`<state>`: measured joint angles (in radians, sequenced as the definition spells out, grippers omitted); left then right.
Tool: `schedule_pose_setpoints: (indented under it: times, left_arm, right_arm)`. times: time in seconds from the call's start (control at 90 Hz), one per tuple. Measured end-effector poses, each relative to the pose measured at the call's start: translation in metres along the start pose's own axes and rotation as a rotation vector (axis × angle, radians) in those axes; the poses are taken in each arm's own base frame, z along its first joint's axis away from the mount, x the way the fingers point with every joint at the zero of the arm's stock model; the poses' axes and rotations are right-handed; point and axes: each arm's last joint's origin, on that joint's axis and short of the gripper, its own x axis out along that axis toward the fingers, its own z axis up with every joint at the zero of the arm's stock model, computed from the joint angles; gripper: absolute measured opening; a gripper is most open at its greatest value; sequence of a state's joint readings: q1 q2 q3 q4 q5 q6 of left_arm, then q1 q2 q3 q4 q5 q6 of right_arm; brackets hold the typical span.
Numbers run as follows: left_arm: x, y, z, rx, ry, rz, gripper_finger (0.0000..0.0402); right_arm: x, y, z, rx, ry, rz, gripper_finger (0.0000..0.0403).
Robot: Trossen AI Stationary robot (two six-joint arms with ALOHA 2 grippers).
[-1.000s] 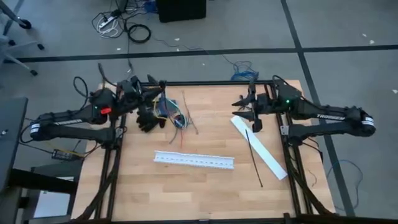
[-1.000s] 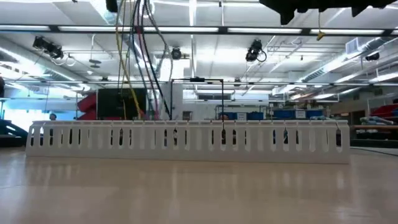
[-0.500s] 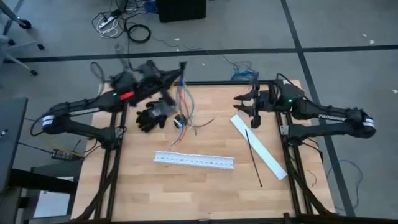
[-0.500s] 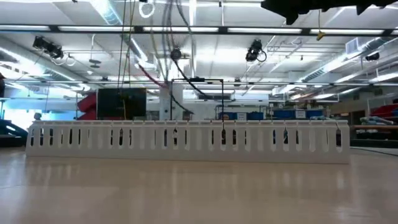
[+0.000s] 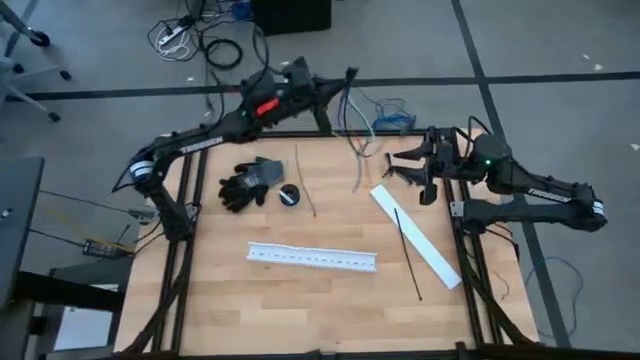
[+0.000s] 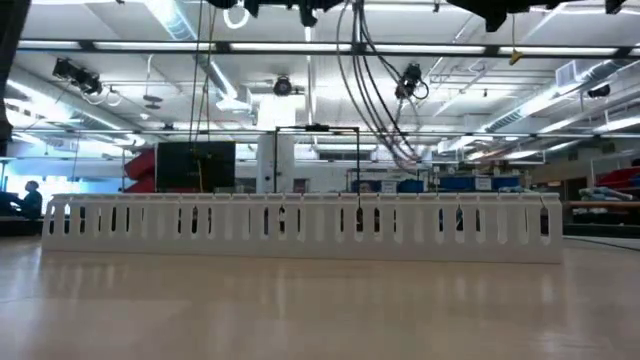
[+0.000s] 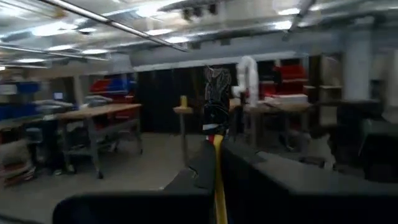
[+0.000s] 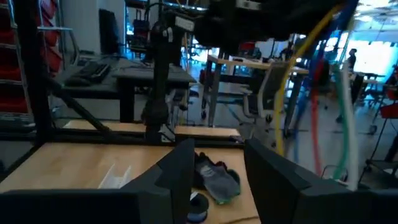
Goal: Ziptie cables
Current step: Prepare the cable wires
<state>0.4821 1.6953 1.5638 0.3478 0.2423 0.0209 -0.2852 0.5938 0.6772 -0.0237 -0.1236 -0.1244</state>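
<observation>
High view: task barely begun, by my read. The left gripper [image 5: 330,88] is raised over the table's far edge, pinching the cables [image 5: 357,125], a thin bunch of limp wires dangling down toward the wood. The ziptie [image 5: 408,254], a stiff thin black strap, lies untouched on the table, partly across a flat white strip [image 5: 417,236], so threading, looping and cinching are all left. The right gripper [image 5: 398,165] hovers near the strip's far end, jaws spread, holding nothing. Also on the wooden table [image 5: 330,310]: a soft dark knit glove [image 5: 247,182], a small round black roll [image 5: 289,196], a stray wire [image 5: 304,180] and the white slotted plastic channel [image 5: 312,257]. Low view: channel's slotted wall [image 6: 300,226] spans the width, rigid w/ even teeth; cables [image 6: 370,90] hang in slack curves from above; ziptie not seen. Left wrist view: own fingers [image 7: 186,186] closed on a yellow wire [image 7: 217,180]. Right wrist view: own fingers [image 8: 180,168] apart; yellow, blue, red, pale wires [image 8: 311,93] hang close by, glossy insulation; glove [image 8: 217,177] beyond on the table.
</observation>
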Motion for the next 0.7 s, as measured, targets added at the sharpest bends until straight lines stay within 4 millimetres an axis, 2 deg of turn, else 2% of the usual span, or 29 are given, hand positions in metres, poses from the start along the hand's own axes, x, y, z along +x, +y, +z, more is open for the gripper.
schedule_pose_setpoints:
  times: [0.156,0.233,0.3,0.389,0.522,0.7]
  left_arm:
    - [-0.009,0.003,-0.056,-0.062,0.135,-0.099,0.0000]
    - [-0.020,-0.002,-0.088,-0.092,0.179,-0.106,0.0000]
    - [-0.032,-0.005,-0.106,-0.131,0.172,-0.100,0.0000]
    - [-0.051,-0.008,-0.114,-0.143,0.127,-0.022,0.0000]
    - [-0.088,-0.012,-0.121,-0.125,0.136,0.207,0.0000]
    - [-0.137,-0.030,-0.132,-0.135,0.173,0.420,0.0000]
  right_arm:
    - [-0.006,0.001,-0.004,0.008,0.051,0.006,0.0135]
    - [-0.007,0.002,-0.005,0.011,0.067,0.009,0.0134]
    - [-0.007,0.002,-0.006,0.011,0.074,0.010,0.0132]
    - [-0.006,0.002,-0.007,0.010,0.083,0.012,0.0131]
    - [-0.001,0.002,-0.010,0.015,0.108,0.024,0.0131]
    - [0.014,0.003,-0.021,0.022,0.168,0.048,0.0129]
